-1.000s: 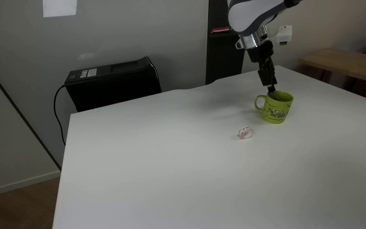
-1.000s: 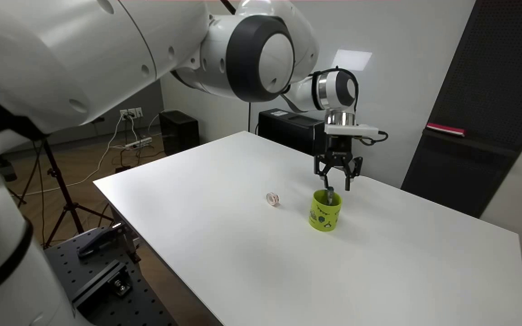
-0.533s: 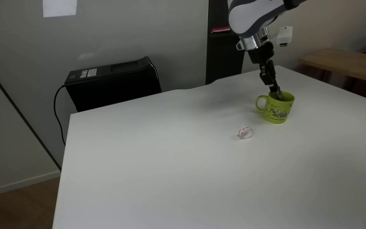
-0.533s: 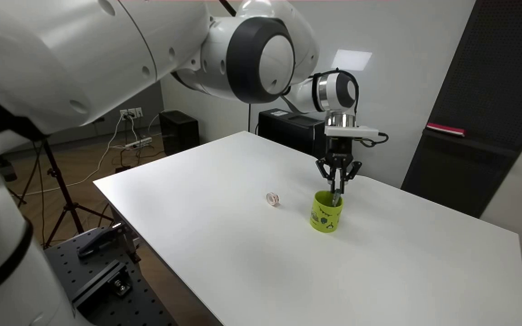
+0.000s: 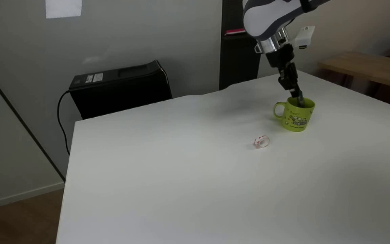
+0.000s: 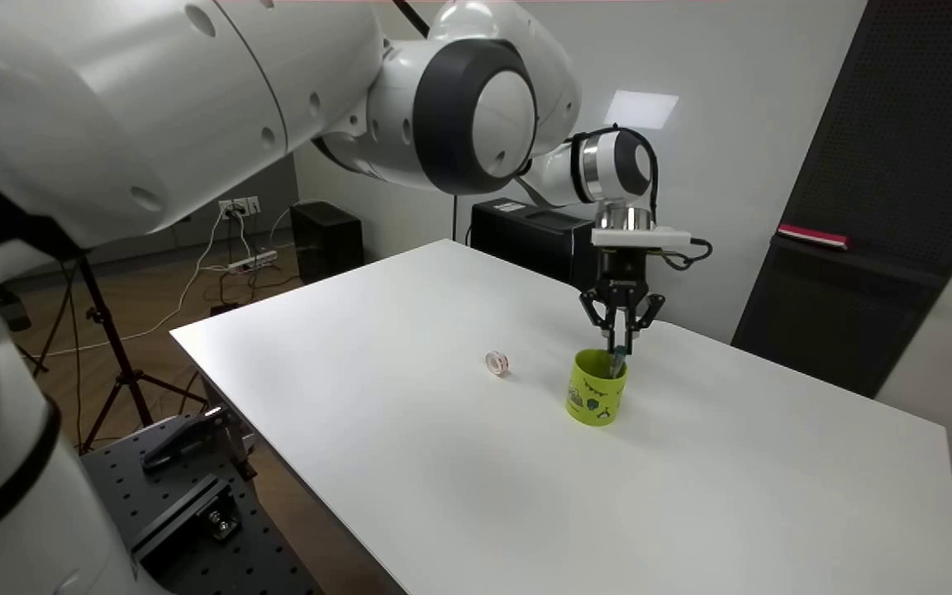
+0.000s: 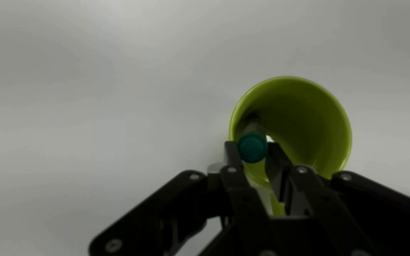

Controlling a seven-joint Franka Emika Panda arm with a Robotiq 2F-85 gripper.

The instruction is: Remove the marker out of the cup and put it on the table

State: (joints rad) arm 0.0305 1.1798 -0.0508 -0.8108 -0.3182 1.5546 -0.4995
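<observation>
The lime-green cup (image 5: 294, 119) stands upright on the white table (image 5: 181, 169) and shows in both exterior views. Inside it leans the marker (image 7: 252, 149), its teal end pointing up at the wrist camera and its lower part in shadow against the cup wall. My gripper (image 7: 253, 146) is shut on that teal end, a finger against each side of it. In an exterior view the gripper (image 6: 620, 350) points down just above the cup's rim, and the marker (image 6: 617, 364) reaches down from its fingertips into the cup.
A small white-and-red tape roll (image 6: 497, 363) lies beside the cup on the table. Behind the table stands a black box (image 5: 120, 88). A light-brown wooden table (image 5: 367, 67) is off past the far edge.
The fingers have closed from wide apart onto the marker. The marker's top has swung to the right in both exterior views, and the cup has shifted slightly the same way.
</observation>
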